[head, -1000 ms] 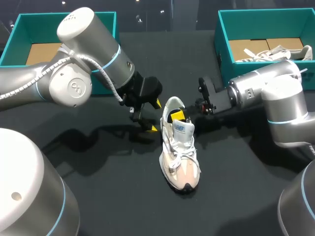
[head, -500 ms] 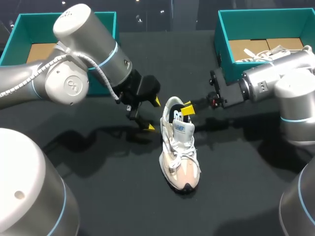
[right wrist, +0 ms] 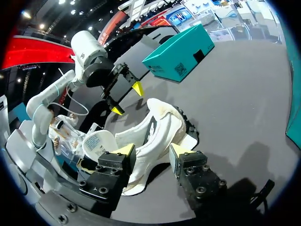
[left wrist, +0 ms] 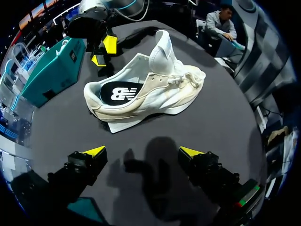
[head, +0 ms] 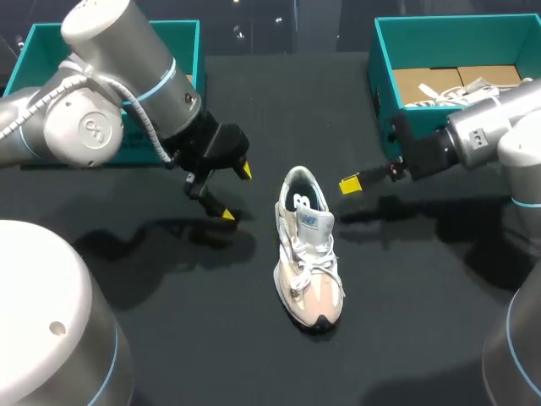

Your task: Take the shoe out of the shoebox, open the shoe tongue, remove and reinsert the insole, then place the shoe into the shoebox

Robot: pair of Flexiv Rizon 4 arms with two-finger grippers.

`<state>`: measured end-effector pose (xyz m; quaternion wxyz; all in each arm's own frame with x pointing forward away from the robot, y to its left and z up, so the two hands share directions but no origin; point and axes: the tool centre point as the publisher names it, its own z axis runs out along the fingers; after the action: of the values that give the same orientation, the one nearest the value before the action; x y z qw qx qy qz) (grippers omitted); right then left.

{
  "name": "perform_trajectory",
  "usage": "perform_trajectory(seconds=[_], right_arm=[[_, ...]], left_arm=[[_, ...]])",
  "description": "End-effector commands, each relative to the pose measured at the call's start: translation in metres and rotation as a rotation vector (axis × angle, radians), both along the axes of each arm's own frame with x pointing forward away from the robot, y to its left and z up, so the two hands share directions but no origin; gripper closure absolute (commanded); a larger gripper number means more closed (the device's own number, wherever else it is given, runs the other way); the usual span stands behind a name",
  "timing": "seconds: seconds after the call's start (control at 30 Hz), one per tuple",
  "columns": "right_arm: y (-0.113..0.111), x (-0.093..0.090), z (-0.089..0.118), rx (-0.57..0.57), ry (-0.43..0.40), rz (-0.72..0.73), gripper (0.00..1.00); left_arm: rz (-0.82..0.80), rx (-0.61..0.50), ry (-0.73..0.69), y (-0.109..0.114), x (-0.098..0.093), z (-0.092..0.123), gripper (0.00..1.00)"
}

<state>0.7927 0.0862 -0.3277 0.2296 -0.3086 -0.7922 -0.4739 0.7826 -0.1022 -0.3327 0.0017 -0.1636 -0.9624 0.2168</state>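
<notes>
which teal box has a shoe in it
The right box, beside the right arm: a white shoe lies in it. The left box shows only a bare cardboard floor where it is not hidden by the left arm.

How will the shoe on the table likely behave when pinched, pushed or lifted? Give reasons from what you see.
The shoe would probably stay steady when pushed, since it rests on its broad sole on the table. Its upper likely gives under a pinch: the thin tongue stands up free. The laces may dangle or snag when lifted.
</notes>
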Motion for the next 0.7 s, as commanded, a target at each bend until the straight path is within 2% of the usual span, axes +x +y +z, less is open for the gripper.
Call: perform_trajectory(seconds=[0.03, 0.2, 0.33, 0.4, 0.43, 0.47, 0.57, 0.6, 0.7], right_arm=[[-0.026, -0.008, 0.024, -0.102, -0.006, -0.044, 0.55], [-0.041, -0.005, 0.041, -0.19, -0.001, -0.063, 0.55], [-0.046, -0.005, 0.054, -0.26, 0.01, -0.075, 0.57], [-0.047, -0.005, 0.062, -0.326, 0.006, -0.086, 0.65], [-0.046, -0.005, 0.066, -0.348, 0.006, -0.093, 0.75], [-0.045, -0.005, 0.072, -0.397, 0.003, -0.106, 1.0], [-0.041, -0.007, 0.082, -0.524, 0.034, -0.155, 1.0], [-0.038, -0.008, 0.087, -0.604, 0.05, -0.19, 1.0], [-0.038, -0.008, 0.087, -0.604, 0.05, -0.19, 1.0]], left_arm=[[-0.027, 0.002, -0.005, 0.022, -0.004, 0.021, 0.0], [-0.056, 0.023, -0.016, 0.042, 0.002, 0.032, 0.0], [-0.061, 0.03, -0.027, 0.058, 0.007, 0.045, 0.0], [-0.075, 0.048, -0.036, 0.069, 0.012, 0.052, 0.0], [-0.087, 0.06, -0.037, 0.075, 0.015, 0.056, 0.0], [-0.119, 0.069, -0.027, 0.085, 0.018, 0.062, 0.0], [-0.119, 0.069, -0.027, 0.085, 0.018, 0.062, 0.0], [-0.119, 0.069, -0.027, 0.085, 0.018, 0.062, 0.0], [-0.119, 0.069, -0.027, 0.085, 0.018, 0.062, 0.0]])
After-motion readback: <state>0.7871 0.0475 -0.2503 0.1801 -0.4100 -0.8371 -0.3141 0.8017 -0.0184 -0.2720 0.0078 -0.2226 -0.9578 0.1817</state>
